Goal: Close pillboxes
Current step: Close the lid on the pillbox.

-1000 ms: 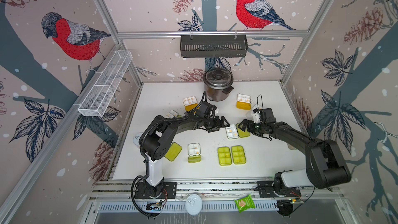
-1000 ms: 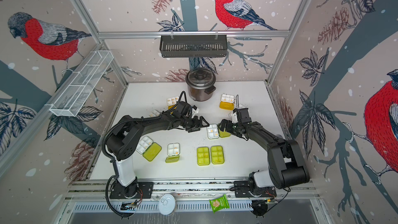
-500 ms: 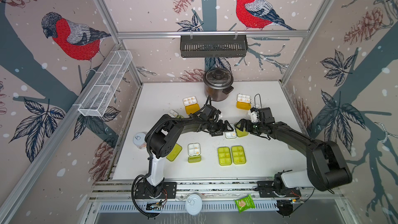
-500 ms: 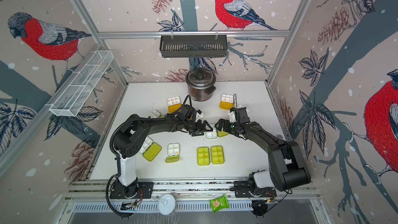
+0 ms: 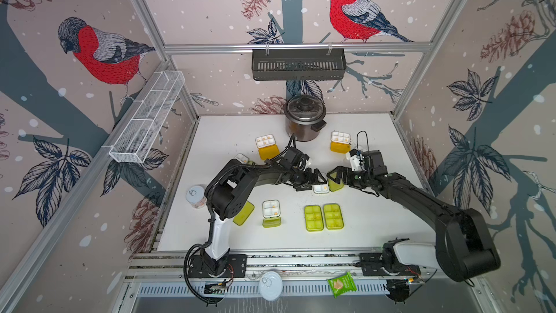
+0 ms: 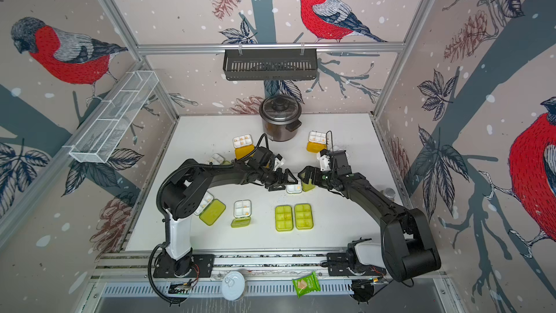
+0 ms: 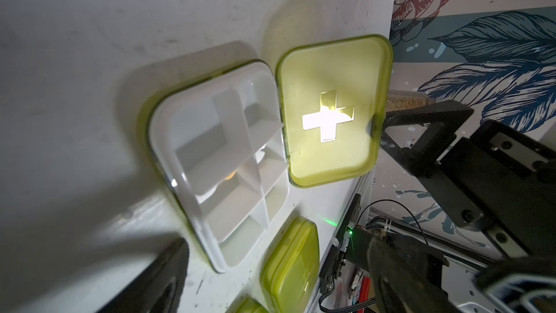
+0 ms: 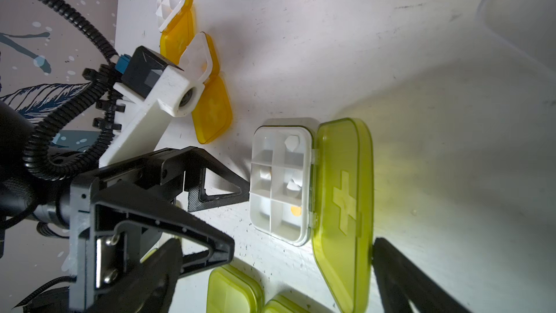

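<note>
An open pillbox lies mid-table: white tray point(image 5: 320, 188) point(image 6: 294, 188) with its lime lid point(image 5: 336, 184) point(image 6: 308, 186) standing half raised. My left gripper point(image 5: 313, 179) point(image 7: 279, 281) is open at the tray's left side. In the right wrist view one of its fingers point(image 8: 222, 189) touches the tray point(image 8: 279, 182). My right gripper point(image 5: 337, 174) point(image 8: 279, 260) is open, and one of its fingers point(image 7: 421, 127) is against the lid's point(image 7: 331, 109) outer face. Two closed lime pillboxes point(image 5: 313, 217) point(image 5: 333, 216) lie side by side nearer the front. Several other pillboxes lie open, lime point(image 5: 271, 209) and orange point(image 5: 265, 141) point(image 5: 340, 137).
A lidded metal pot point(image 5: 305, 118) stands at the back. A can point(image 5: 195, 195) sits at the left edge and a small jar point(image 6: 388, 193) at the right. On the front rail lie a round white can lid point(image 5: 270, 286) and a green snack packet point(image 5: 341, 284).
My left gripper has moved a little down and toward the front, up to the tray's left side. The tray has shifted slightly left. My right gripper has stayed by the lid.
</note>
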Motion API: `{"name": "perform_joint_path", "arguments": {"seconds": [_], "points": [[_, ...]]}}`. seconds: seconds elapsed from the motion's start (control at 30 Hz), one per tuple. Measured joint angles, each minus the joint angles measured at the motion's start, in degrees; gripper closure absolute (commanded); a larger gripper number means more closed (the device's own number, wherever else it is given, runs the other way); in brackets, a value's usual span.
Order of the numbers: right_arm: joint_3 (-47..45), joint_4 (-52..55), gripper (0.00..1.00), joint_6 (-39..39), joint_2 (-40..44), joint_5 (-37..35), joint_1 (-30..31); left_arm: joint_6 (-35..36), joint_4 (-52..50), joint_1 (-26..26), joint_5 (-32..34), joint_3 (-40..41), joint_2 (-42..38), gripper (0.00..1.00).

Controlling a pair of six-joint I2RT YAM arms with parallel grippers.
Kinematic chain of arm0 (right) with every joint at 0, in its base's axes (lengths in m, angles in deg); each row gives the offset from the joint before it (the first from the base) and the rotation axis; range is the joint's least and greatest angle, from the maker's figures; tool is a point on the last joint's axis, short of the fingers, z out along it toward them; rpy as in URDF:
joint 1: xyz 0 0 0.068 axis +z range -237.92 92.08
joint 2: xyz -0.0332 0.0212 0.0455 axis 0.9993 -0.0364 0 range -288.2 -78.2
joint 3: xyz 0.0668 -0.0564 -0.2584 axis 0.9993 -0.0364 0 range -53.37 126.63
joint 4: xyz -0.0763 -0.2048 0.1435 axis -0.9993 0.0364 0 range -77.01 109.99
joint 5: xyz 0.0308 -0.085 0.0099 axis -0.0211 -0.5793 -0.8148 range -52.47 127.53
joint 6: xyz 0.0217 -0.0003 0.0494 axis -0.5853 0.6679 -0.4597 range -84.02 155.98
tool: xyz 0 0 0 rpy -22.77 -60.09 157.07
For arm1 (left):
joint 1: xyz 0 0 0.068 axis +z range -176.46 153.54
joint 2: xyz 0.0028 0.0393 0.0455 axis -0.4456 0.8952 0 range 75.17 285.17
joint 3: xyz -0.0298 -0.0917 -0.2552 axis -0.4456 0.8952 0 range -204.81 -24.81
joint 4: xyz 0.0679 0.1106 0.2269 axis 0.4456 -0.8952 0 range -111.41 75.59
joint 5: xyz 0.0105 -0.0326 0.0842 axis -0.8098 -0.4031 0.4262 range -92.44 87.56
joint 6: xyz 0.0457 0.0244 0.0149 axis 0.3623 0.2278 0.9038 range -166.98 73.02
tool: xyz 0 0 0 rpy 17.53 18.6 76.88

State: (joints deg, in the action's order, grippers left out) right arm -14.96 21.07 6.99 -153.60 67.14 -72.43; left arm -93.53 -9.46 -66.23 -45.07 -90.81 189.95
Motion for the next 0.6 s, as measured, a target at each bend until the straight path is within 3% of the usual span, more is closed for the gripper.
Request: {"name": "perform_joint_path", "arguments": {"seconds": [0.4,0.6], "points": [[0.68,-0.76,0.03,-1.25,-0.96,0.31,1.70,-0.59,0.72,-0.68,-0.85,0.09,0.07,0.08],[1.33,-0.81,0.03,-1.31,-0.96,-0.63,2.34,-1.01,-0.59,0.00,2.21,1.18,-4.26,0.07]]}}
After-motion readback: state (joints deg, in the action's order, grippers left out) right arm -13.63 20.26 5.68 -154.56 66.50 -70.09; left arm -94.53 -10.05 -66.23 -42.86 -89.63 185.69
